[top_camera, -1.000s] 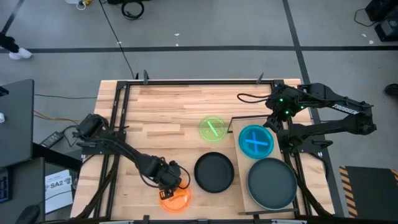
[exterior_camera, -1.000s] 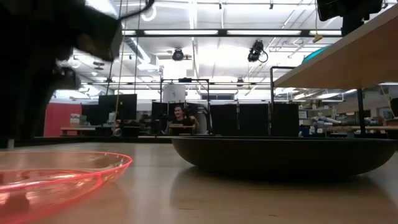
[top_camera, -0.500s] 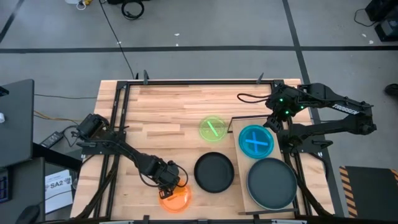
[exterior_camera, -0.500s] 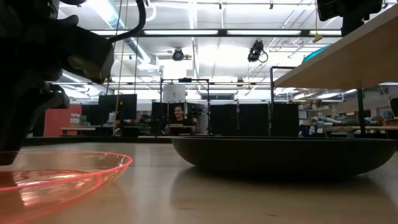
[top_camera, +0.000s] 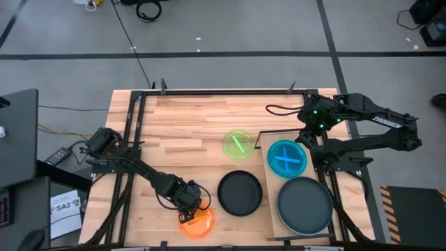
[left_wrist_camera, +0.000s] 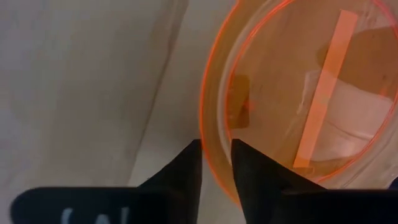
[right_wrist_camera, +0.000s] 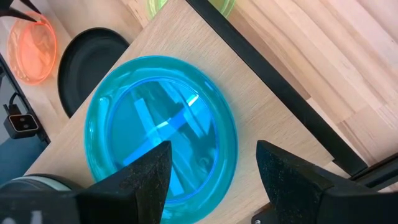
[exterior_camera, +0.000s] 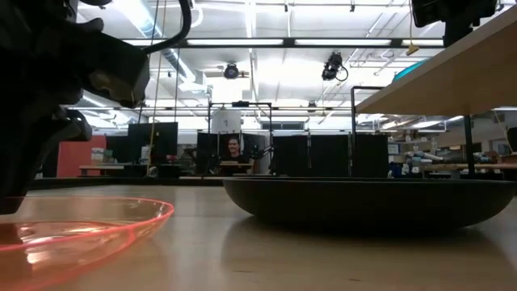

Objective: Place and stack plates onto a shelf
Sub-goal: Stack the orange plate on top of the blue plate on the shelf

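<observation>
Seen from above, left gripper [top_camera: 189,207] at orange plate [top_camera: 196,222], front table [top_camera: 181,125] edge; cyan plate [top_camera: 286,158] on shelf [top_camera: 265,183]. Through left wrist: fingers [left_wrist_camera: 186,163] narrowly straddling orange rim. Through right wrist: right gripper [right_wrist_camera: 211,163] spread wide above cyan plate.

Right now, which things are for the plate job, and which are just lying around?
For the job:
orange plate, rim between the left claw's open fingers
black plate
lime green plate
cyan plate, on the shelf
grey-dark plate, on the shelf
right claw, open above the cyan plate

Just lying around:
cable on the floor
paper beside the table
</observation>
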